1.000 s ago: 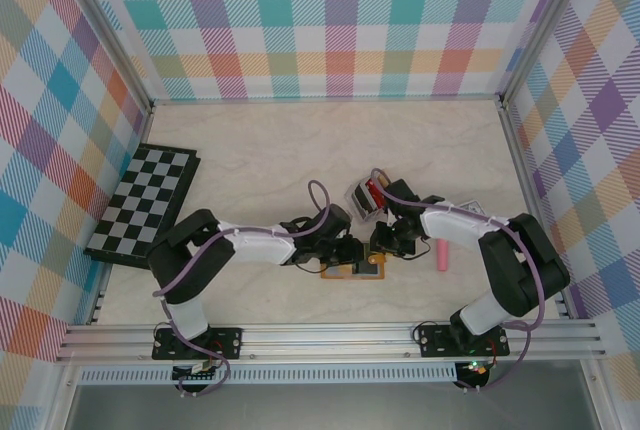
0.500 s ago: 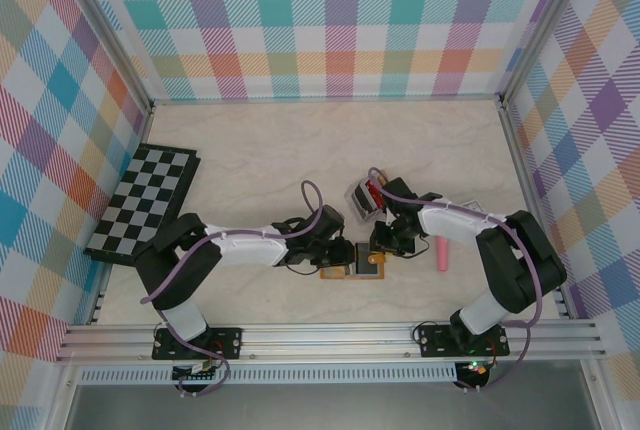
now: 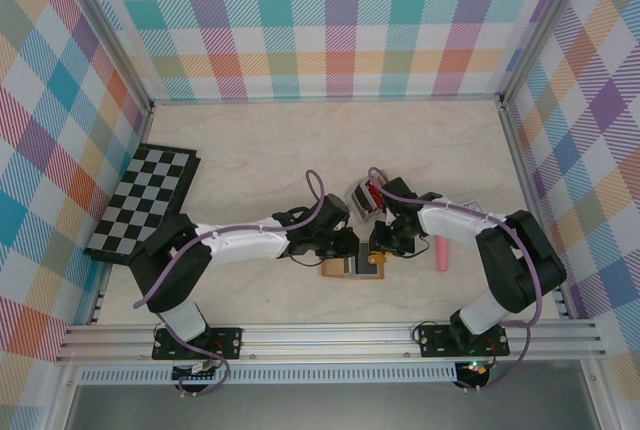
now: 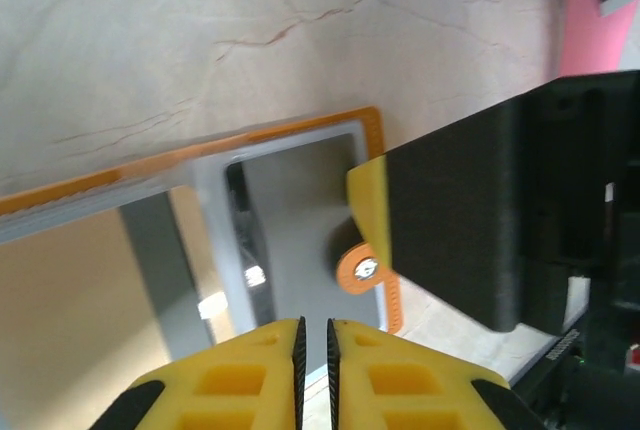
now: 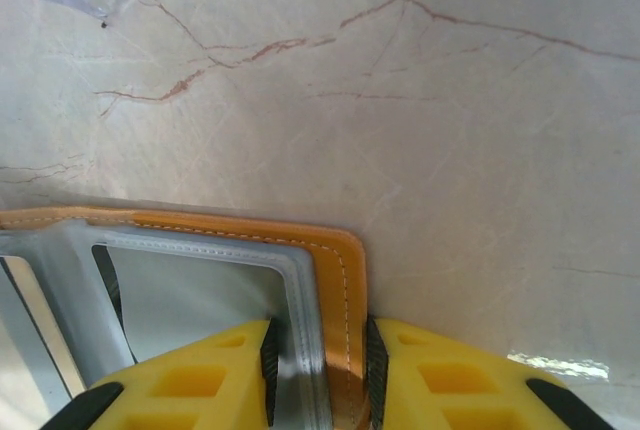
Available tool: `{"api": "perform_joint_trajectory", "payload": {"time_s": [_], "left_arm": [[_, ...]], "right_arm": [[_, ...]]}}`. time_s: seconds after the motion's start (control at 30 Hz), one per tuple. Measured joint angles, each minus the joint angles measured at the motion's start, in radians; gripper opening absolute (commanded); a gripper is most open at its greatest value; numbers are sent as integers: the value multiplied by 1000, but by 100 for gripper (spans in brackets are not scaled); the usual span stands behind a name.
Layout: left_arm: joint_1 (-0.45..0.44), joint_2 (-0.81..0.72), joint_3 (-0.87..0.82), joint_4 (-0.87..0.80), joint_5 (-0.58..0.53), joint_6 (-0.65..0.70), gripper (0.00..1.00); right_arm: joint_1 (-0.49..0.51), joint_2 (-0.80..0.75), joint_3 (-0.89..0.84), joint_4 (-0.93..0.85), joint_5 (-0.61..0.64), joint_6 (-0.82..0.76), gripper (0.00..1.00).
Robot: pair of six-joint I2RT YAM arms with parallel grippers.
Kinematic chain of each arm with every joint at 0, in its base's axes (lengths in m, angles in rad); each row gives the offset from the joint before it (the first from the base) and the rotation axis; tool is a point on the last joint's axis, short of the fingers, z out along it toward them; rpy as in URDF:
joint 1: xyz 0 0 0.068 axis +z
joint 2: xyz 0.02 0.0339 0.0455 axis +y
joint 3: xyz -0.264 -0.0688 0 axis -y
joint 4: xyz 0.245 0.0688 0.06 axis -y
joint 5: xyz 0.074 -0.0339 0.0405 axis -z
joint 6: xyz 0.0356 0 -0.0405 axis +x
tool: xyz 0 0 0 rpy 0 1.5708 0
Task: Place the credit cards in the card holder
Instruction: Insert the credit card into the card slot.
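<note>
The small orange-tan leather folding card holder [image 3: 352,268] lies opened on the pale marble-patterned surface [image 5: 470,100]. The right tool [image 5: 320,338] is clamped on the holder's stitched edge near a corner, with a yellow finger on either side of the leather, so the grey inner pockets stay exposed. The left tool [image 4: 314,328] hangs directly above those pockets. Its 2 yellow fingers [image 4: 240,370] are drawn together to a thin slit with nothing visible between them. The holder's round orange snap tab [image 4: 362,268] shows just beside the black body of the right tool. The credit cards [image 3: 371,193], seen as red and dark edges, stand in a small grey slotted box rack [image 3: 357,200] just beyond the holder's far edge. I can make out a grey card in the clear-window pocket. I judge the step in hand to be steadying the holder open, with loading already under way. The next move likely calls for the left tool to open, reach the rack beyond the holder and pinch 1 card by its upper edge. It would then bring the card edge-first and square to a pocket mouth while the right tool stops the holder from sliding.
</note>
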Motion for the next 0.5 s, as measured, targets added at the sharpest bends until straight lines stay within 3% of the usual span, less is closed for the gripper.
{"api": "perform_joint_trajectory", "payload": {"time_s": [0.5], "left_arm": [[-2,135,36,-15,9,-48,15]], "right_arm": [[0,2,0,0,0,0,30]]}}
